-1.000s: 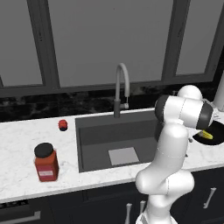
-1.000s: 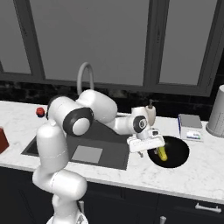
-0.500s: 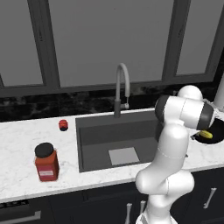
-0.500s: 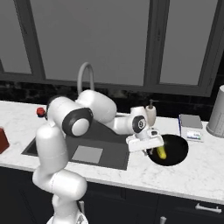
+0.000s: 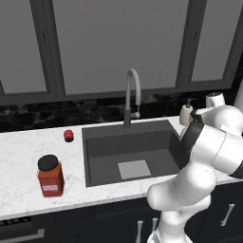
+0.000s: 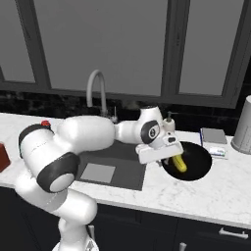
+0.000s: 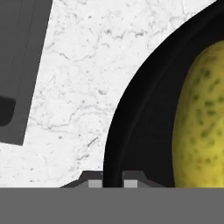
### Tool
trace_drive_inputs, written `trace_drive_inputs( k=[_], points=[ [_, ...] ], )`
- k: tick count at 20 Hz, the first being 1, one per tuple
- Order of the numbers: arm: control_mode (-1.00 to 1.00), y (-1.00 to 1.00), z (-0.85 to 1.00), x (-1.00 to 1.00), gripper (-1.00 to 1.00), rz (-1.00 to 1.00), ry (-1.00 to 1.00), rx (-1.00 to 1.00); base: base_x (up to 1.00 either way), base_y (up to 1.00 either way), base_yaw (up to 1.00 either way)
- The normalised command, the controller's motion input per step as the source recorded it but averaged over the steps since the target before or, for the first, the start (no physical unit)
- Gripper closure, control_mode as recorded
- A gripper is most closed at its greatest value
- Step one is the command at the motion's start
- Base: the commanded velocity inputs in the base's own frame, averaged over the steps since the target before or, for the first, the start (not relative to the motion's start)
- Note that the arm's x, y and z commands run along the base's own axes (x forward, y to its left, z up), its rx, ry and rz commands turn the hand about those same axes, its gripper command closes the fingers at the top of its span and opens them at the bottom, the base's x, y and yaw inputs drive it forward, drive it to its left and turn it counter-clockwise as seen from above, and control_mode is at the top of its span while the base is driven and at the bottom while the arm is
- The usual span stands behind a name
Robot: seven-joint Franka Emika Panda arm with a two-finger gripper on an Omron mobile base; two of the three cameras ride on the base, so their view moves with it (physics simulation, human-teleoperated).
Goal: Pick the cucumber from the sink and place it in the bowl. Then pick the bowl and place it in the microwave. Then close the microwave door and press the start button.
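The short yellow-green cucumber [image 6: 179, 163] lies inside the glossy black bowl [image 6: 197, 158], which is held a little above the white marble counter just right of the dark sink [image 6: 126, 169]. My gripper [image 6: 164, 159] reaches down at the bowl's left edge. In the hand view the cucumber [image 7: 201, 118] lies to the right, and the bowl's black rim [image 7: 144, 127] runs down between my two fingertips; my gripper [image 7: 112, 181] is shut on that rim. The sink basin [image 5: 128, 147] holds nothing but its pale drain patch. The microwave and its door are out of view.
A red jar [image 5: 50, 175] and a small red fruit [image 5: 69, 135] stand on the counter left of the sink. The curved faucet [image 5: 133, 92] rises behind the basin, with a soap bottle [image 5: 186, 114] to its right. A flat box [image 6: 213, 137] and a grey canister [image 6: 243, 125] sit beyond the bowl.
The jaws have closed from wide open onto the bowl's left rim. The cucumber stays lying in the bowl, and the arm has clearly shifted.
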Motion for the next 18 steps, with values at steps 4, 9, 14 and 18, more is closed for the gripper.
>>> trace_drive_inputs(
  k=[4, 9, 14, 18],
  points=[
    [-1.0, 0.88, 1.0, -0.82, 1.0, 0.29, -0.02, -0.06, 0.0, 0.0, 0.0],
    [-1.0, 0.88, 1.0, -0.93, 1.0, 0.35, 0.0, 0.0, 0.0, 0.0, 0.0],
    [-1.0, 1.0, 1.0, -0.71, 1.0, 0.4, 0.11, 0.0, 0.0, 0.0, 0.0],
    [-1.0, 1.0, 1.0, -0.23, 1.0, 0.37, 0.24, 0.04, 0.0, 0.0, 0.0]
  ],
)
